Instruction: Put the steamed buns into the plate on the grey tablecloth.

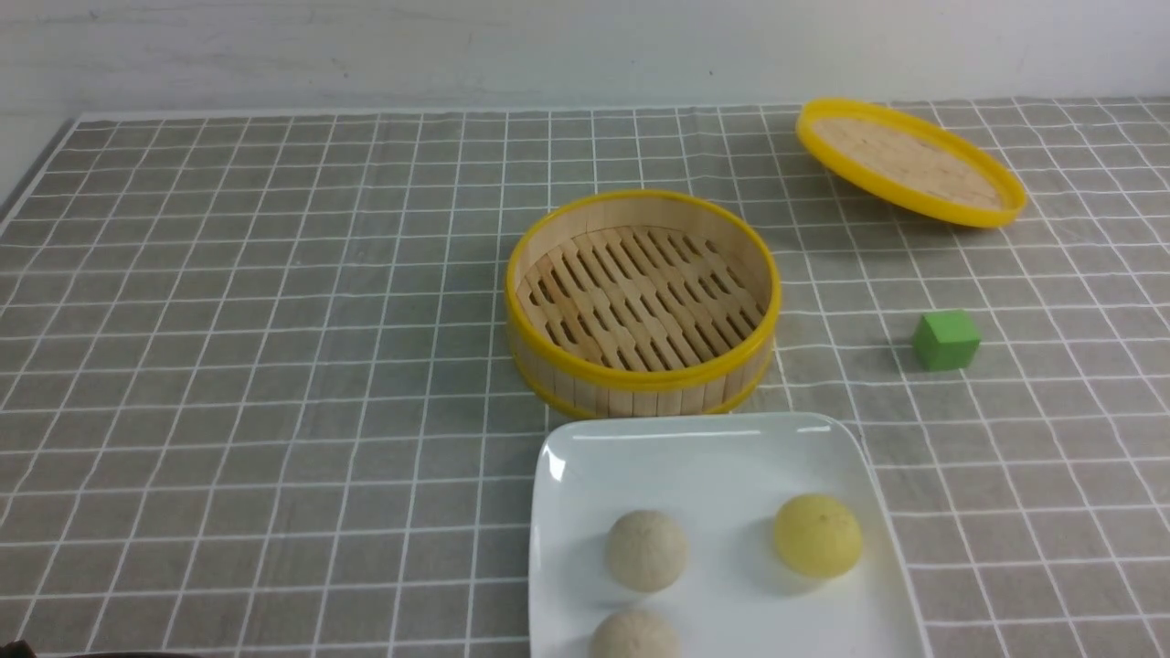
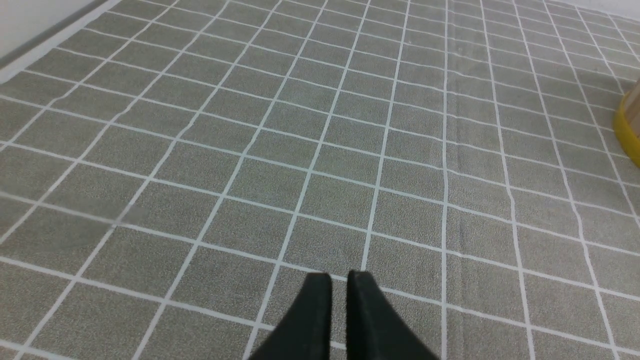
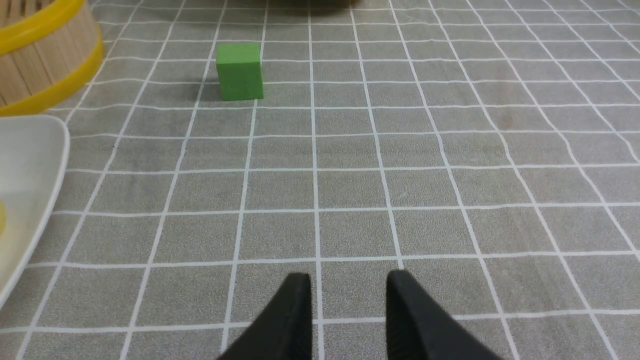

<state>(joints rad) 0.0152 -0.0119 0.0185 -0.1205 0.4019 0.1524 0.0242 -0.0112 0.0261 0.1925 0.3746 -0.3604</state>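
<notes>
The white square plate (image 1: 713, 448) lies on the grey tablecloth (image 1: 274, 366) at the near middle of the front view. Three steamed buns rest in it: a beige one (image 1: 645, 549), a yellow one (image 1: 816, 535), and a second beige one (image 1: 635, 637) cut off by the frame's lower edge. Neither gripper shows in the front view. My left gripper (image 2: 339, 280) hovers over bare cloth with its fingers almost together and nothing between them. My right gripper (image 3: 348, 280) is open and empty above the cloth, with the plate's rim (image 3: 35, 165) off to one side.
An empty bamboo steamer (image 1: 643, 302) with a yellow rim stands just behind the plate. Its lid (image 1: 909, 163) lies tilted at the back right. A green cube (image 1: 945, 339) sits right of the steamer and also shows as a green cube (image 3: 240, 71) ahead of my right gripper.
</notes>
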